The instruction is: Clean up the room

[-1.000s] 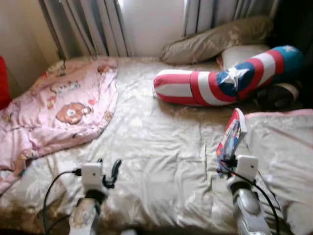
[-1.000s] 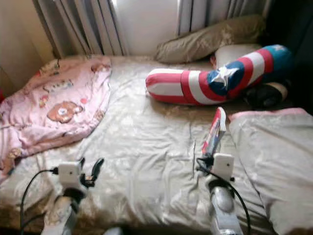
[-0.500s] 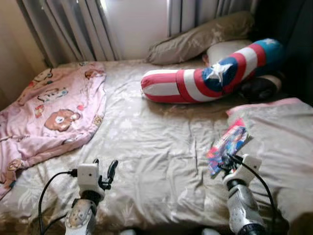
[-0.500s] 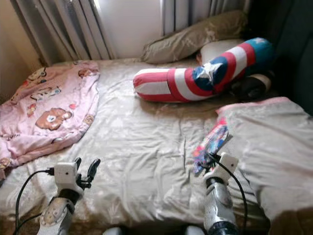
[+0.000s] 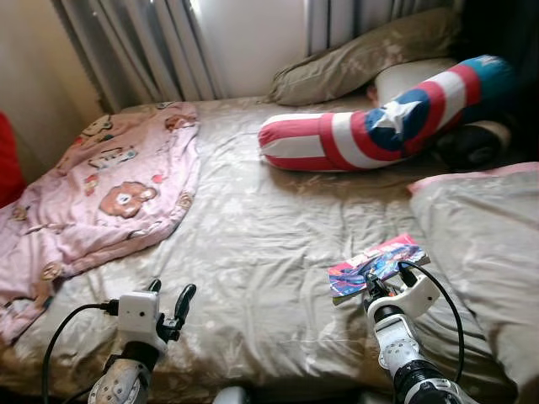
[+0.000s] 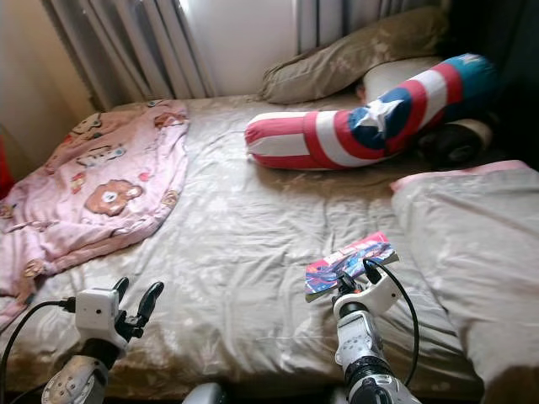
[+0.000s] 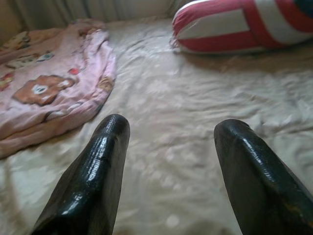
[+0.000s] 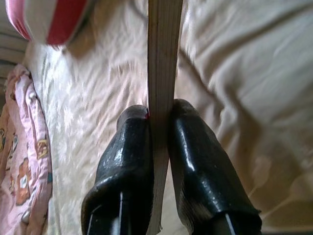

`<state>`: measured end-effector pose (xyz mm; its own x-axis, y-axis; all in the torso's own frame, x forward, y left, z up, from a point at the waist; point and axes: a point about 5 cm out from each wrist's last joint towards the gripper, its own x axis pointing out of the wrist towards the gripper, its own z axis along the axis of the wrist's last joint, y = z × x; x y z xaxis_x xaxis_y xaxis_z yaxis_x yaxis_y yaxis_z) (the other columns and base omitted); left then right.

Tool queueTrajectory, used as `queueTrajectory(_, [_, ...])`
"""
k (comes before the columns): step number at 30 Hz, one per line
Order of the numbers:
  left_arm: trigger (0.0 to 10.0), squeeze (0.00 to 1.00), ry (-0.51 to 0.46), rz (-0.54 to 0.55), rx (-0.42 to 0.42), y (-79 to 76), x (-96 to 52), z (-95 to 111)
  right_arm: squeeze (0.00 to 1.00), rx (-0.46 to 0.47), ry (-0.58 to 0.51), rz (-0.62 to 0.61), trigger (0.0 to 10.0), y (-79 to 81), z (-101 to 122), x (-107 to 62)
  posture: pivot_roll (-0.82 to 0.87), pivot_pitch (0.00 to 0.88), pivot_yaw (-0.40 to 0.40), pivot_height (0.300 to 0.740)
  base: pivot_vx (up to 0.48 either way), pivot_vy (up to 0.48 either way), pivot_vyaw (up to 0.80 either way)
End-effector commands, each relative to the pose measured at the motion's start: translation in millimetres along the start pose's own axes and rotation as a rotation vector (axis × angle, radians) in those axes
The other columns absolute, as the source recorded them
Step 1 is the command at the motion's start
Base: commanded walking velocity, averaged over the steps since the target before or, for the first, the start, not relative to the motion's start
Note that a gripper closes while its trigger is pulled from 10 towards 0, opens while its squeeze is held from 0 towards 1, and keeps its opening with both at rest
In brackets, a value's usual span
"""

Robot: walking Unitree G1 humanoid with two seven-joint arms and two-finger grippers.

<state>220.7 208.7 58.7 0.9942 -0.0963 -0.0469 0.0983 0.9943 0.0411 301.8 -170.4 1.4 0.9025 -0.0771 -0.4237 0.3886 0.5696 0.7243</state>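
Right gripper [image 8: 159, 122] clamps thin colourful picture book [image 5: 376, 263] by edge, book flat above beige rumpled bedsheet [image 5: 269, 236]. Left gripper [image 7: 171, 134] spread wide, empty, over sheet.

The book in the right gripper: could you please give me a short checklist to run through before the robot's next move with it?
1. Right gripper shut on the book: ok, both fingers press its edge.
2. Book level: ok, cover faces up.
3. Book off the bed sheet: ok.
4. Left gripper free: ok, open above the sheet.
5. Striped bolster pillow apart from the book: ok.
6. A place to put the book: cannot tell.
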Motion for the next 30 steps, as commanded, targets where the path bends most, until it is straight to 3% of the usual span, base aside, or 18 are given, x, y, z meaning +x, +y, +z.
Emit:
queueTrajectory(1, [10.0, 0.00, 0.014, -0.008, 0.012, 3.7, -5.4, 2.8, 0.00, 0.053, -0.037, 0.028, 10.0, 8.3, 2.9, 2.3, 0.18, 0.070, 0.150, 0.643, 0.000, 0.000, 0.00])
queueTrajectory(16, [10.0, 0.00, 0.075, -0.040, 0.051, 4.9, -39.0, 16.1, 0.00, 0.217, -0.112, -0.173, 10.0, -29.4, 13.3, -6.2, 0.24, 0.130, 0.180, 0.643, 0.000, 0.000, 0.00])
queueTrajectory(30, [10.0, 0.00, 0.123, -0.059, 0.055, 1.0, -50.5, 25.3, 0.00, 0.155, -0.050, -0.268, 10.0, -41.1, 3.6, -11.2, 0.26, 0.165, 0.192, 0.643, 0.000, 0.000, 0.00])
